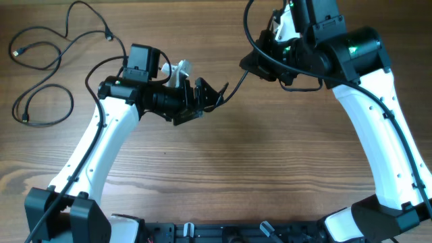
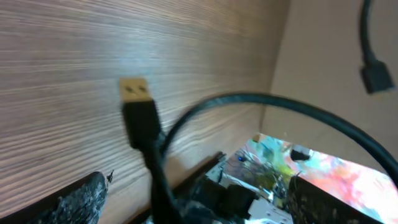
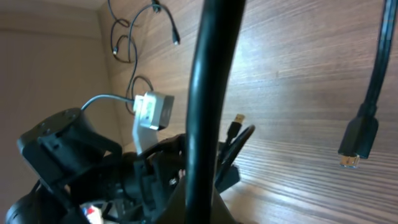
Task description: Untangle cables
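One black cable (image 1: 234, 86) spans the gap between my two grippers. My right gripper (image 1: 258, 63) is shut on this cable (image 3: 211, 93), which rises straight up from its jaws (image 3: 208, 208). The cable's gold-tipped USB plug (image 2: 135, 91) sticks out past my left gripper (image 1: 214, 93), which is open, and the cord (image 2: 273, 104) passes between its fingers (image 2: 78, 202) and loops off to the right. A second dark plug (image 3: 356, 144) hangs free at the right. Another thin black cable (image 1: 42, 64) lies in loose loops at the table's far left.
The wooden table (image 1: 256, 162) spreads below both arms. A white camera mount (image 1: 177, 71) sits on the left wrist. The table's edge (image 2: 273, 74) and a pale wall show in the left wrist view.
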You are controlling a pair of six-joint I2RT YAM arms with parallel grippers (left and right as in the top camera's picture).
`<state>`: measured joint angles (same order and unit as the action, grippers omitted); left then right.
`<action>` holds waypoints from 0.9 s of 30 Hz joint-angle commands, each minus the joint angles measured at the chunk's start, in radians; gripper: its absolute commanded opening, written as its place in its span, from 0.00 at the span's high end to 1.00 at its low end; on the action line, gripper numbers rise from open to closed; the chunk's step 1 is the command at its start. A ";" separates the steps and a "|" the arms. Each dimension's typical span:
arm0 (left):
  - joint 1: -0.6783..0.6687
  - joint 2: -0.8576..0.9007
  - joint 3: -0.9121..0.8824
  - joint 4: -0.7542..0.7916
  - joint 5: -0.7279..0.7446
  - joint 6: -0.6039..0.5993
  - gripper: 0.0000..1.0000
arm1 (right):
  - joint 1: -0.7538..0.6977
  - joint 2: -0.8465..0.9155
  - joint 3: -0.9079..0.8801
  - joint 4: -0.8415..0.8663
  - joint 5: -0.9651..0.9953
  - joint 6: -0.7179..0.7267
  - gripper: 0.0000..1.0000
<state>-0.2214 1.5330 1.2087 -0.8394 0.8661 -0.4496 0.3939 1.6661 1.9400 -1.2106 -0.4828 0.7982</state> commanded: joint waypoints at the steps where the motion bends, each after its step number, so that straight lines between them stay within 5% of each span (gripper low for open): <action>1: -0.019 -0.014 0.001 -0.005 -0.050 0.001 0.05 | 0.003 -0.001 0.008 0.007 -0.087 -0.023 0.96; 21: -0.065 -0.014 0.001 -0.179 -0.764 -0.008 0.18 | 0.002 -0.001 0.008 0.040 -0.144 -0.040 0.96; 27: -0.062 -0.014 0.001 -0.211 -0.927 -0.149 0.17 | -0.012 -0.002 0.008 0.060 0.003 -0.039 0.96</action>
<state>-0.2882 1.5311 1.2091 -1.0412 0.0681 -0.5251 0.3988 1.6676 1.9388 -1.1542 -0.5934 0.7780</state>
